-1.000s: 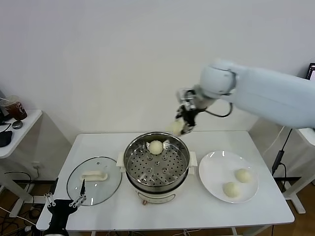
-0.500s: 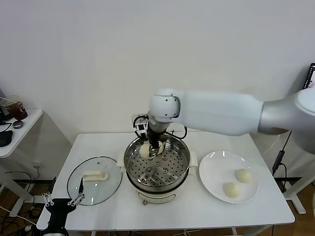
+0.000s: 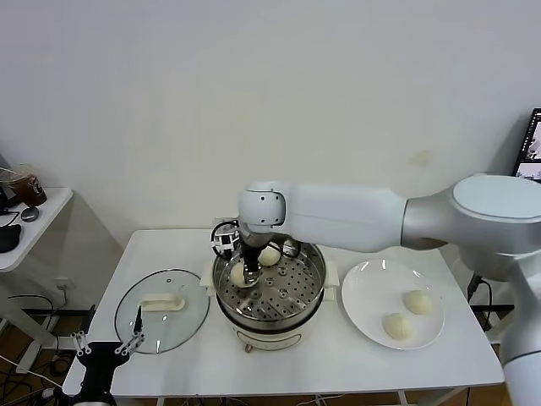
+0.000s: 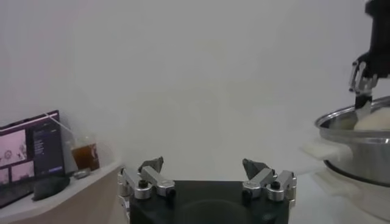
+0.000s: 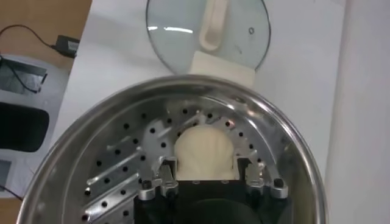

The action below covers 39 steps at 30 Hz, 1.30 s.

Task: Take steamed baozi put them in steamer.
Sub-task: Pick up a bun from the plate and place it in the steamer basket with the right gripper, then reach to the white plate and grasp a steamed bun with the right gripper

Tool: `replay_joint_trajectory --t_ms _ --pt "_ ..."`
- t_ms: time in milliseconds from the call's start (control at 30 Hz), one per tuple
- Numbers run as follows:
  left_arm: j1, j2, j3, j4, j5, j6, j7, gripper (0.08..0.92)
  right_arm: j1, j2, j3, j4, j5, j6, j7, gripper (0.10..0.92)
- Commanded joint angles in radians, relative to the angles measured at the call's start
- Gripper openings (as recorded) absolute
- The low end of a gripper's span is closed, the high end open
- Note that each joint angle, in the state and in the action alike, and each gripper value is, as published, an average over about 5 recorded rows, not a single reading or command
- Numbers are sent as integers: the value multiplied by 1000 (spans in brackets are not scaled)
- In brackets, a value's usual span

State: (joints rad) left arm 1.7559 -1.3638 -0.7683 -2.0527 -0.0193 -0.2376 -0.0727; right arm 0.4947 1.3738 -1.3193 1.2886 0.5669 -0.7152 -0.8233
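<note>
The steamer (image 3: 279,326) stands mid-table, shiny steel with a perforated tray. My right gripper (image 3: 244,277) reaches down into its left side, opening around a cream-white baozi (image 3: 237,274) that rests low on the tray. In the right wrist view that baozi (image 5: 204,149) fills the gap between the fingers of the right gripper (image 5: 207,168) over the steamer tray (image 5: 116,164). A second baozi (image 3: 269,255) lies at the tray's back. Two more baozi (image 3: 417,302) (image 3: 396,326) lie on the white plate (image 3: 372,292). My left gripper (image 3: 110,344) waits open, well above the table's front left corner.
The glass lid (image 3: 161,309) with its white handle lies flat left of the steamer, close to the left gripper. A side table with a cup (image 3: 30,188) stands at far left. My right arm spans above the steamer's back and the plate.
My right arm swung left from above the steamer's back rim and came down into the pot, carrying the baozi to the tray's left side. The left arm has not moved.
</note>
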Motion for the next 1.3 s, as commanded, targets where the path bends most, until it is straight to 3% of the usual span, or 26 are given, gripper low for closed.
replay_joint_trajectory --t_ms 33,200,333,633,900,1300 --pt "0 0 0 -1 1 -1 0 823 -59 23 19 -42 -10 -10 28 616" --pt "-1 -1 2 -5 1 -1 0 823 -43 -8 42 -12 -9 -10 13 730" --pt "-6 0 5 -8 2 2 1 823 51 -96 63 59 -26 4 -94 809" --pt "-9 11 4 -12 -7 2 2 823 268 -480 23 276 -185 204 -390 823" --pt "-31 24 17 0 -10 4 6 823 226 -859 -16 438 -384 362 -468 823" --pt "-48 24 25 21 -4 8 9 823 -213 -1010 208 396 -614 417 -449 823"
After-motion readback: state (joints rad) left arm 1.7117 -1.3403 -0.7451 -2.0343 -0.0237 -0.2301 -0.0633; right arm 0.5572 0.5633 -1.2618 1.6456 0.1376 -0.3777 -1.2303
